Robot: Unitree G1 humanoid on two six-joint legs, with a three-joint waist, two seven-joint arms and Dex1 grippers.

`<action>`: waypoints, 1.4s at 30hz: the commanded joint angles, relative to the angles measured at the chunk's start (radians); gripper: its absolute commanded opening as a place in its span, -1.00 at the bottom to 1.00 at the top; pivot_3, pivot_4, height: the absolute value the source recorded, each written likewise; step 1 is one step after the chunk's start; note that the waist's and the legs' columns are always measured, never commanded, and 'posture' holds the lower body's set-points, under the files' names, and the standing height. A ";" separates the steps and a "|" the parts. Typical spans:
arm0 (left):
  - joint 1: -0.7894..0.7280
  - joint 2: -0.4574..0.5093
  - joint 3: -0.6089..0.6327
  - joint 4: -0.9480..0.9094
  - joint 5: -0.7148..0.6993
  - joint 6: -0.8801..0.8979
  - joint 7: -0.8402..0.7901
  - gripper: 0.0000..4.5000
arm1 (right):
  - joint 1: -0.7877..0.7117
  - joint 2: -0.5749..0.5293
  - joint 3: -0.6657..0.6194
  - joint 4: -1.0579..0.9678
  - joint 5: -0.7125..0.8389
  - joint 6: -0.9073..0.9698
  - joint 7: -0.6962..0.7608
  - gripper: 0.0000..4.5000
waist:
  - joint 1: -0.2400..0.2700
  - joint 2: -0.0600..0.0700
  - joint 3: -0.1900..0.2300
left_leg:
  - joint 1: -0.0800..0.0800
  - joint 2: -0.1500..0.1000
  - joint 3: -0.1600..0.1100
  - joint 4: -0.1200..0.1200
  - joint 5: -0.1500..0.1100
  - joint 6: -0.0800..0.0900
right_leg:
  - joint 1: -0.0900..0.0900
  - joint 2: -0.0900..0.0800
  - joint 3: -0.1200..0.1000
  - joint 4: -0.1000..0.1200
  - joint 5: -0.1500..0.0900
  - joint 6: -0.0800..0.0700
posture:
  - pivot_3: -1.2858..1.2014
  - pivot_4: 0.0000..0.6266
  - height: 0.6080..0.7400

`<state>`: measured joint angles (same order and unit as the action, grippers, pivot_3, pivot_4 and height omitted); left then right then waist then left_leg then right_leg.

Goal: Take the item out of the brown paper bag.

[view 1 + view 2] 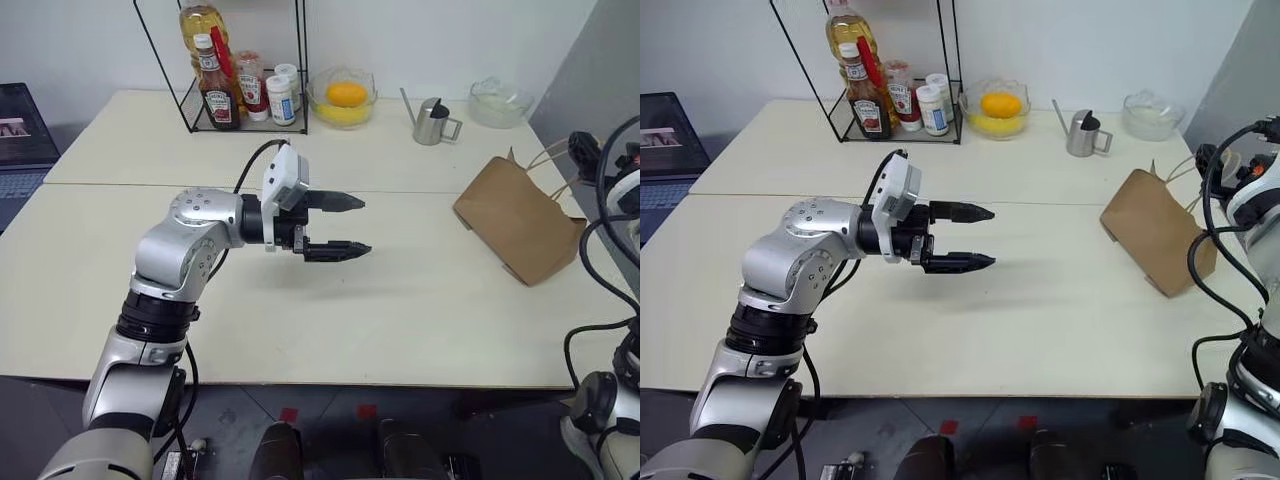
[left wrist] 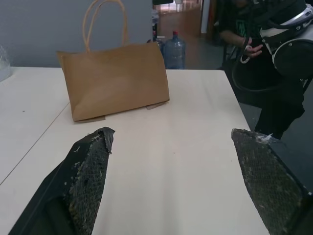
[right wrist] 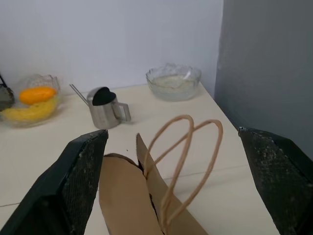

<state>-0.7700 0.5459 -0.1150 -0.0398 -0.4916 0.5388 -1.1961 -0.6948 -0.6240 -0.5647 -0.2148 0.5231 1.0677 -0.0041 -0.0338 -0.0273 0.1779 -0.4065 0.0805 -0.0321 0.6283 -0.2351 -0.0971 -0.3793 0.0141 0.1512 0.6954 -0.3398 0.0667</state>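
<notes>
Your plain brown kraft paper bag with twisted-cord handles (image 1: 518, 226): standing upright on the cream table (image 1: 400, 310), right side. Your left gripper (image 1: 342, 226): fingers spread wide, empty, well apart from it. Your right gripper (image 3: 181, 161): wide open, empty, above the handles.

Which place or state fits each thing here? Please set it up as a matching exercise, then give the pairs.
Things:
1. brown paper bag
2. left gripper
3. steel pitcher
4. glass bowl with fruit

Places or states:
A. beside the wire rack at the table's far edge
B. standing upright near the table's right edge
C. open, hovering over the table's middle
D. between the two glass bowls

Pairs: 1-B, 2-C, 3-D, 4-A
</notes>
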 commanded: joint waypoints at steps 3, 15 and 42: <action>-0.006 0.002 0.011 -0.032 -0.006 -0.018 0.001 0.82 | -0.095 -0.050 -0.013 0.078 -0.006 0.030 0.001 1.00 | 0.000 0.000 0.000 | -0.001 0.000 0.000 0.000 0.000 0.000 | -0.002 0.000 0.000 0.001 0.000 0.000 | 0.03 -0.52 1.00; -0.018 0.000 0.001 -0.013 0.006 -0.040 -0.009 0.82 | -0.160 -0.094 0.014 0.237 -0.041 0.062 0.035 1.00 | 0.000 0.000 0.000 | -0.006 0.000 0.000 0.001 0.000 0.000 | -0.007 0.000 0.000 0.001 0.000 0.000 | 0.03 -0.52 1.00; -0.007 0.007 0.002 0.004 0.049 -0.072 -0.010 0.83 | -0.242 -0.138 0.111 0.438 -0.102 -0.085 0.149 -0.97 | 0.000 0.001 0.000 | -0.009 0.000 0.000 0.001 0.000 0.000 | -0.009 0.000 -0.001 0.001 0.000 0.000 | 0.03 -0.52 1.00</action>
<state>-0.7695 0.5453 -0.1230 -0.0270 -0.4439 0.4870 -1.2090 -0.9049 -0.7365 -0.4470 0.2422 0.4216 1.0093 0.1322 -0.0341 -0.0264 0.1784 -0.4153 0.0808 -0.0320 0.6296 -0.2349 -0.0972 -0.3885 0.0141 0.1506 0.6968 -0.3397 0.0665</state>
